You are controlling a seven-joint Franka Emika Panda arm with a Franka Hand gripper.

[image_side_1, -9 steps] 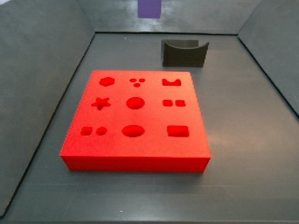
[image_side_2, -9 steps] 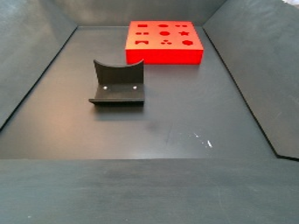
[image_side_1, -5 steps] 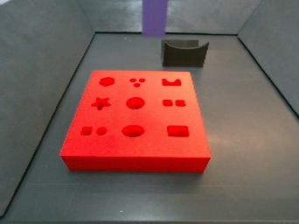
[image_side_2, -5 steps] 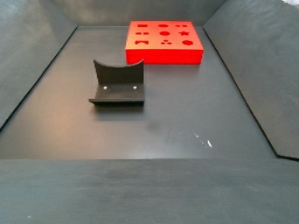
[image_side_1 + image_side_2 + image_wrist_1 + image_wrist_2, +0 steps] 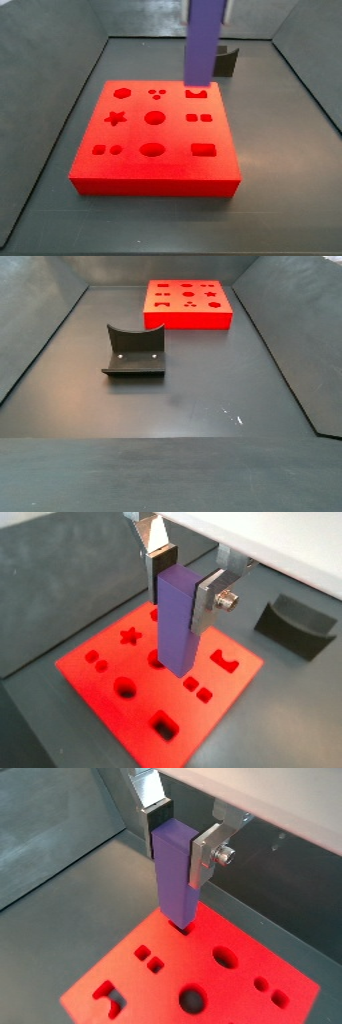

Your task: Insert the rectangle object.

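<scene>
My gripper [image 5: 182,580] is shut on the rectangle object [image 5: 177,622], a tall purple block held upright by its top end; both wrist views show it, with the gripper [image 5: 182,840] round the block [image 5: 174,873]. The block hangs above the red board [image 5: 140,690], apart from it. In a side view the block [image 5: 203,42] hangs over the board's [image 5: 154,172] far edge, and the gripper's fingertips show at the top of the frame. The board's rectangular hole [image 5: 203,150] is at its near right corner. The other side view shows the board [image 5: 187,318] but neither block nor gripper.
The dark fixture [image 5: 134,351] stands on the grey floor apart from the board; it also shows behind the block [image 5: 227,62] and in a wrist view [image 5: 301,620]. The board has several other shaped holes. Grey walls enclose the floor.
The purple block has come down and moved right in the side view, from the back wall to over the board's far edge. Board and fixture have not moved.
</scene>
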